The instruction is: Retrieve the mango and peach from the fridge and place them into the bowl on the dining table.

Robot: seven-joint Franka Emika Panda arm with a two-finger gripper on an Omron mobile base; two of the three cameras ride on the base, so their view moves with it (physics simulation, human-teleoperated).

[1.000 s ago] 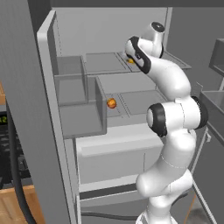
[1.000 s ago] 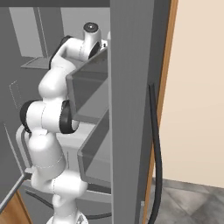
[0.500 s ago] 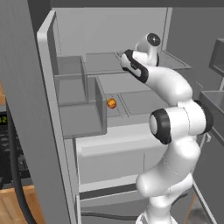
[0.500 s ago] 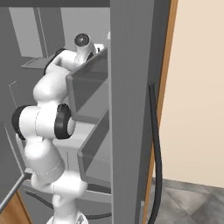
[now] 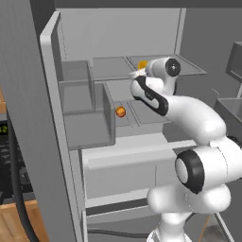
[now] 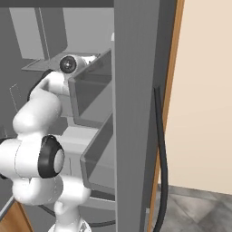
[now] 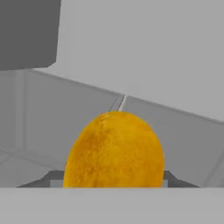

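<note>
Evidently the mango step is in hand. In the left base view, the mango (image 5: 142, 64) is seen as a yellow patch in the upper middle of the frame, on an upper shelf of the fridge (image 5: 142, 28), just beyond the wrist. The peach (image 5: 120, 111) lies on the shelf below, at frame centre, well apart from the arm. The arm is stretched up and inward from the lower right, its forearm angled toward the upper shelf.

In the right base view, the arm is seen at the left, bent upward with the wrist at the upper left, beside a grey door bin (image 6: 93, 97).

In the hand view, the mango (image 7: 114, 151) sits low at centre, flanked by the dark fingertips (image 7: 52, 178); the gripper (image 7: 109, 183) appears still open around it, so a grasp is judged not yet made. Next, a closing of the gripper and a withdrawal from the shelf without striking it are called for, then carriage to the bowl.
</note>
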